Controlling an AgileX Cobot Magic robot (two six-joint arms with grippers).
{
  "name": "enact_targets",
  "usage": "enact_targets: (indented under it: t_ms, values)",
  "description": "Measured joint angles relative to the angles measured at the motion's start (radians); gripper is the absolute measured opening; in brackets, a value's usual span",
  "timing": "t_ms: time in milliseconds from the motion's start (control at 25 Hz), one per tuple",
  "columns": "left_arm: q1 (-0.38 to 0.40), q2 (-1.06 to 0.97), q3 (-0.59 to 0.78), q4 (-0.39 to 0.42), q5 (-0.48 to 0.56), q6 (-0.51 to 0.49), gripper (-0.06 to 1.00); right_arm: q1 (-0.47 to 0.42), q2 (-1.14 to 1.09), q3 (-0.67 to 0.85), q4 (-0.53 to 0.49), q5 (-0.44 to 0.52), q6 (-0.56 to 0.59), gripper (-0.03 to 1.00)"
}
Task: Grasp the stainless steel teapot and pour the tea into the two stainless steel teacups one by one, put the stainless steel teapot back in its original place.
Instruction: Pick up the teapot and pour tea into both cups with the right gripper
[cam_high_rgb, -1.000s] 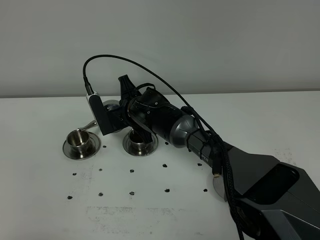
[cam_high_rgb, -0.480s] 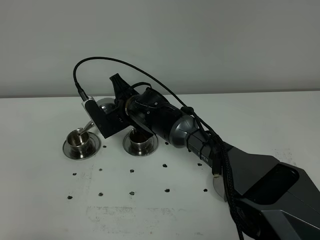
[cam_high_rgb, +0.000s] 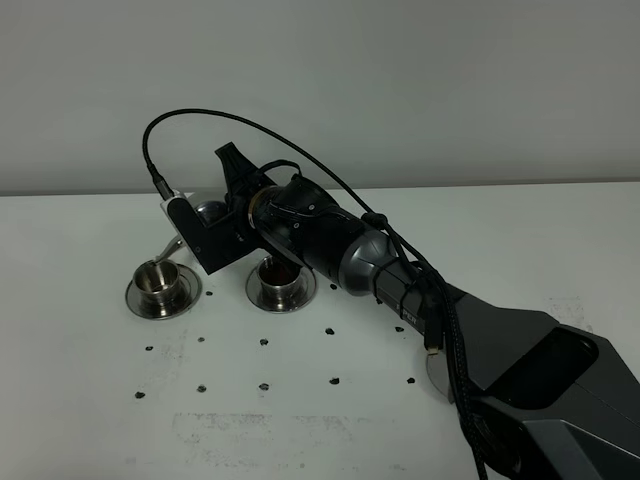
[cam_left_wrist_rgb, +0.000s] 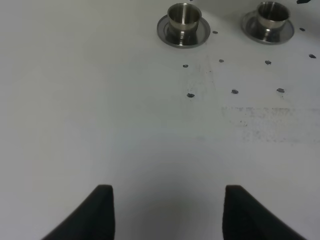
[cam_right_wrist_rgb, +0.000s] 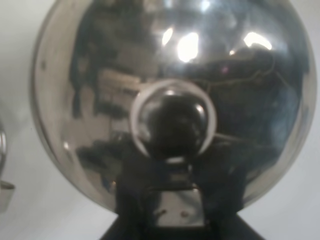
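We see a robot arm (cam_high_rgb: 520, 360) with a dark grey, angular shell. It narrows to a rounded silver-grey joint (cam_high_rgb: 365, 262) and then a glossy black, barrel-shaped wrist (cam_high_rgb: 300, 215). A thin black cable (cam_high_rgb: 262, 126) loops to a flat black camera box (cam_high_rgb: 207, 240) with a silver plug end. A braided black cable bundle (cam_high_rgb: 445, 320) runs along the arm's shell. On the left gripper (cam_left_wrist_rgb: 167, 212) we see two matte black, wedge-shaped fingertips (cam_left_wrist_rgb: 100, 212) with rounded corners.

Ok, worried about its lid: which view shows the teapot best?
Right wrist: the teapot fills it, domed lid and knob clear. Exterior high shows only its spout and a sliver of body; left wrist shows none.
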Motion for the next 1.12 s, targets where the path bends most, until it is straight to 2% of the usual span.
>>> enact_targets:
  t_ms: [400,1120]
  values:
    - [0.000,0.000,0.000,0.000,0.000,0.000,0.54,0.000,0.000,0.000,-0.016,-0.017,0.000,0.21]
    - [0.000,0.000,0.000,0.000,0.000,0.000,0.54,-0.001,0.000,0.000,-0.021,-0.111,0.000,0.21]
